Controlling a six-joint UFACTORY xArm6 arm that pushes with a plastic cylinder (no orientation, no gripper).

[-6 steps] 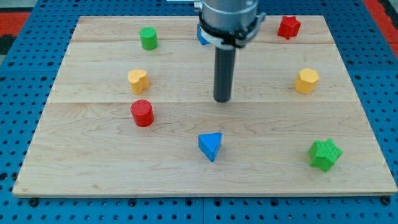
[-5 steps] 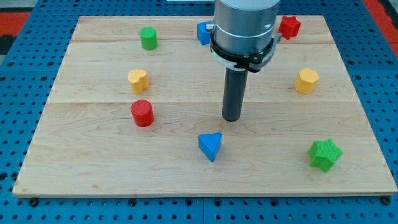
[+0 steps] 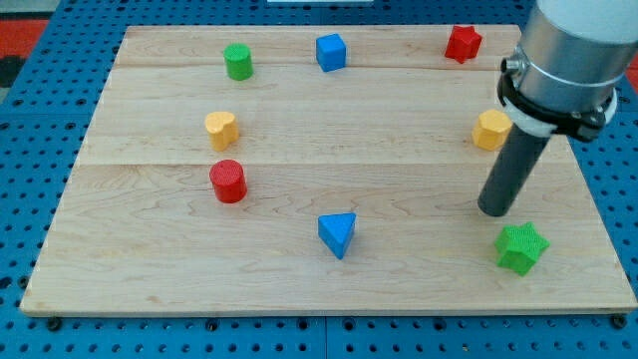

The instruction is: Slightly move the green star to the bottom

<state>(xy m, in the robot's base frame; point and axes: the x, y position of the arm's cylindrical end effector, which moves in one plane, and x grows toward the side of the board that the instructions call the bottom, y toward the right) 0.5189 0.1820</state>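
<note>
My tip (image 3: pixel 494 211) has been carried from mid-board to the view's right and is now seen just above the green star (image 3: pixel 521 247), a sliver apart. No long axis can be made out on the star, which sits near the board's (image 3: pixel 299 289) bottom-right corner. The yellow block (image 3: pixel 489 130) is partly hidden by the rod.

Wooden board (image 3: pixel 299 289) on blue pegboard, my tip (image 3: pixel 495 211) just beyond the green star (image 3: pixel 521 247) near the right edge, yellow block (image 3: pixel 489 130) partly behind the rod, blue triangular block (image 3: pixel 337 233) near centre
</note>
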